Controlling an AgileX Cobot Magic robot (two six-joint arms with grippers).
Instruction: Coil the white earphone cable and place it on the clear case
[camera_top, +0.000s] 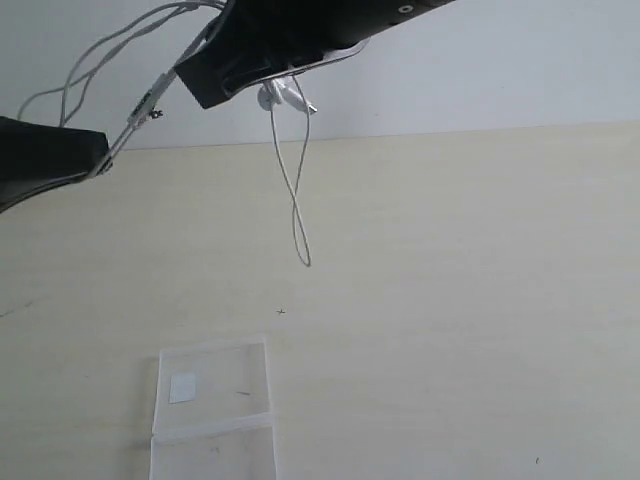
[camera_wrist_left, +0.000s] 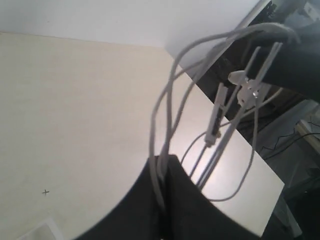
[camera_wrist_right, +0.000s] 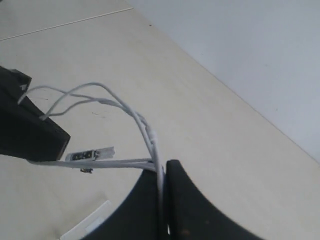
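The white earphone cable (camera_top: 290, 180) is held in the air between both grippers. Several strands run from my left gripper (camera_top: 100, 160) to my right gripper (camera_top: 265, 85), with the inline remote (camera_top: 145, 102) on the span. The two earbuds (camera_top: 280, 97) hang just under the right gripper, and a loop dangles down toward the table. My left gripper (camera_wrist_left: 162, 162) is shut on cable strands. My right gripper (camera_wrist_right: 162, 167) is also shut on cable strands. The clear case (camera_top: 212, 405) lies flat at the front of the table, below and apart from both grippers.
The pale wooden table (camera_top: 450, 300) meets a white wall at the back. A small dark cross mark (camera_top: 281, 312) is on the table above the case. The table's edge, with dark equipment beyond it (camera_wrist_left: 295, 115), shows in the left wrist view.
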